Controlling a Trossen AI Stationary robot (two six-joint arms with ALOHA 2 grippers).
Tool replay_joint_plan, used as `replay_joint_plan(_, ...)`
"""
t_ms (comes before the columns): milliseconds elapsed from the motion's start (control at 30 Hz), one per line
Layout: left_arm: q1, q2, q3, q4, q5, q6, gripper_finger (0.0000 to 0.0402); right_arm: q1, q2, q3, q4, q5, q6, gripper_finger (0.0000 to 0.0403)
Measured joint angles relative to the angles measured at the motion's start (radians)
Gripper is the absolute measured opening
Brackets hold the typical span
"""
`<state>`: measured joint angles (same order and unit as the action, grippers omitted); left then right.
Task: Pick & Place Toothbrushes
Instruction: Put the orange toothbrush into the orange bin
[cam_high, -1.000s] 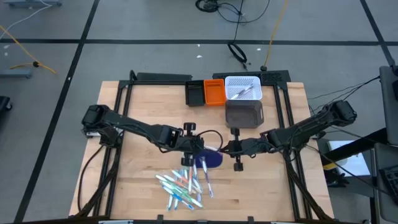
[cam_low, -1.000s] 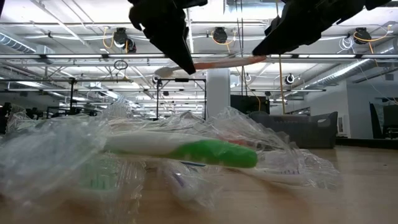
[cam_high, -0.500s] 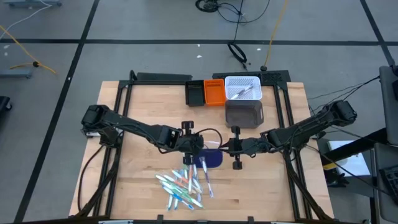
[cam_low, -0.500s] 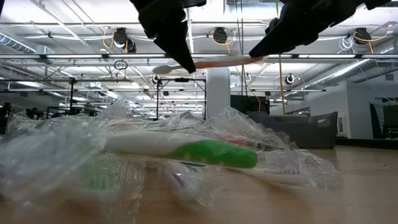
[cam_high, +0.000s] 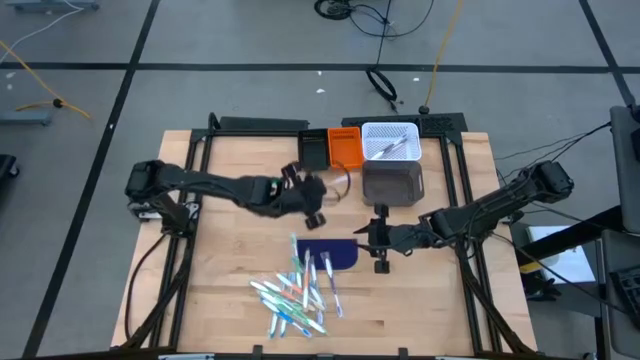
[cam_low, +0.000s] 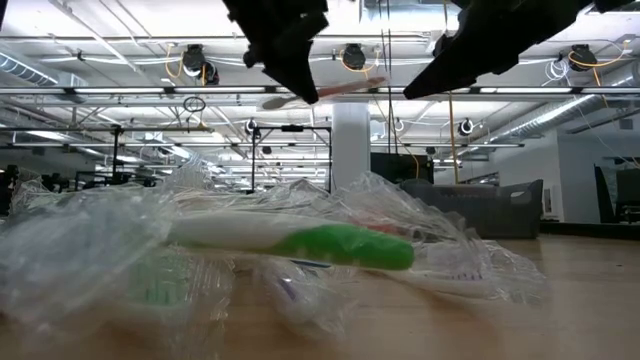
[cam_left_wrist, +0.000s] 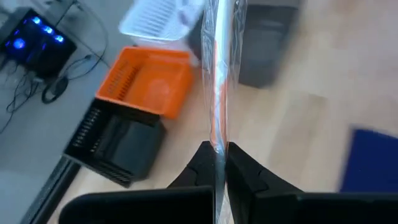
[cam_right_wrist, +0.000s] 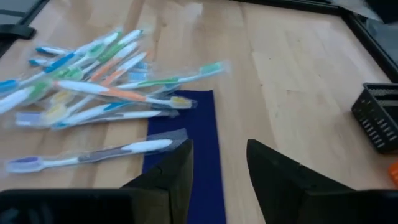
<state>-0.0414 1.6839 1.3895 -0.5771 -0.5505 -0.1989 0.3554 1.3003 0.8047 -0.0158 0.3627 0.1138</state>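
Four small bins sit at the far edge of the wooden bench: a black bin, an orange bin, a white slatted bin and a grey bin. About a dozen wrapped toothbrushes lie heaped beside the blue mat, several overlapping its edge. The left claw pinches one orange-pink toothbrush in clear crinkly wrap, raised near the black bin. The right claw hangs spread and empty over the mat.

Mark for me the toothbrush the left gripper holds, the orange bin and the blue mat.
held toothbrush (cam_left_wrist: 217, 93): left wrist view, on its wrapped orange handle above the fingers.
orange bin (cam_high: 345, 148): high view, on its floor.
blue mat (cam_high: 343, 255): high view, on its bare right part.
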Motion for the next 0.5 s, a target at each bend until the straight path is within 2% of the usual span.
replay_joint_plan(100,0.068,0.002,-0.001,0.054,0.045,-0.001,0.0004,0.027,0.0,0.0,-0.007,0.0,0.002,0.0142)
replay_joint_plan(233,0.158,0.006,-0.022,0.204,0.168,0.016,0.0004,0.06,0.0,0.0,-0.01,0.0,0.011,0.0133)
replay_joint_plan(367,0.24,0.009,-0.107,0.405,0.267,-0.014,0.0004,0.085,0.0,0.0,-0.012,0.001,0.03,0.0127)
replay_joint_plan(500,0.298,0.008,-0.224,0.622,0.296,-0.092,0.0004,0.102,0.0,0.0,-0.013,0.005,0.031,0.0122)
